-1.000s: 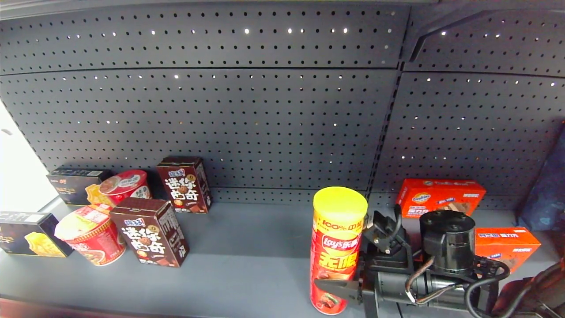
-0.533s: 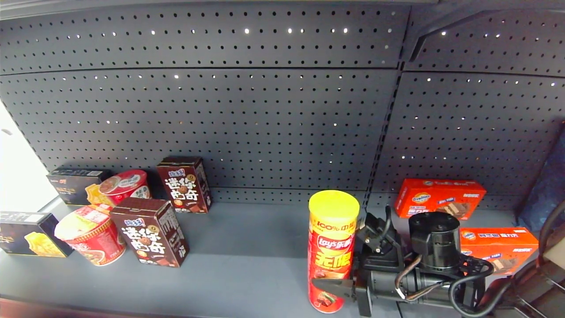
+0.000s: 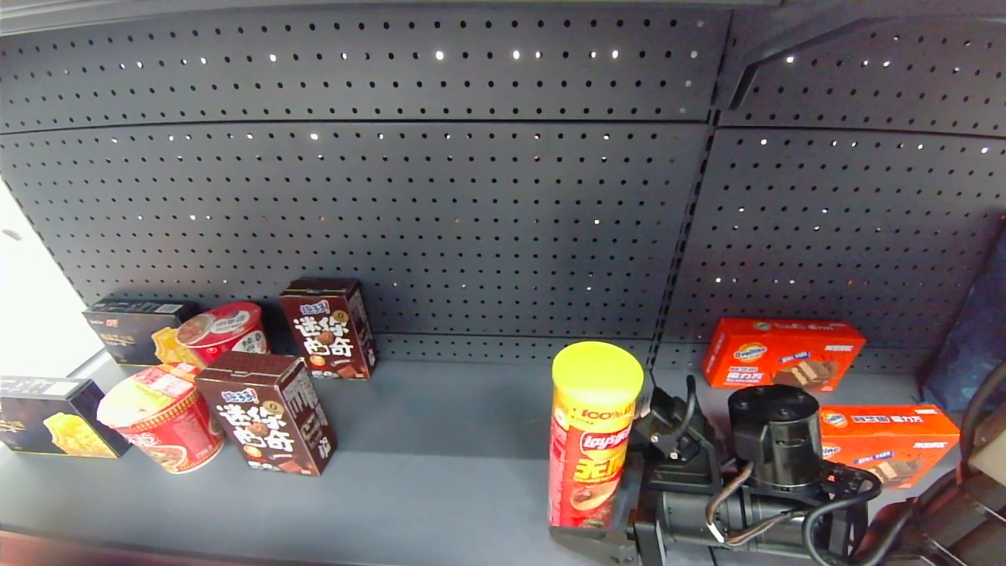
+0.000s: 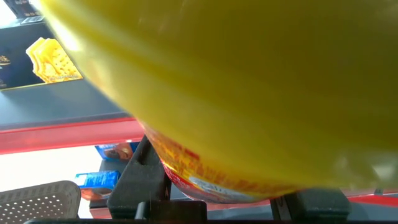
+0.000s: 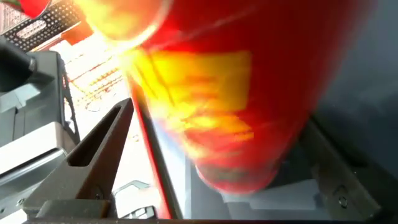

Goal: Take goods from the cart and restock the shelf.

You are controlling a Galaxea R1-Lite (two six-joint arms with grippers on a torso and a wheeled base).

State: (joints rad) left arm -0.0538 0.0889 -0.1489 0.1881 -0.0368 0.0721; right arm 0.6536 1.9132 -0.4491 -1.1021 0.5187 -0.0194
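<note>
Right claw [image 3: 591,511]: wide open around the chips can [image 3: 595,417] low on its red body, with one finger in front and the other hidden behind. The can, yellow lid up, leans slightly and stands at the front of the shelf [image 3: 440,472], right of centre. Whether its base rests on the deck cannot be told.

Orange boxes [image 3: 782,352] lie just beyond the claw. Brown boxes [image 3: 267,424], noodle cups [image 3: 161,424] and black boxes [image 3: 47,417] are grouped well apart at the left end.

Left claw [image 4: 224,196]: dark fingers pressed against both sides of a second can [image 4: 236,93] — yellow with a red band — with the shelf's red front edge behind it.
</note>
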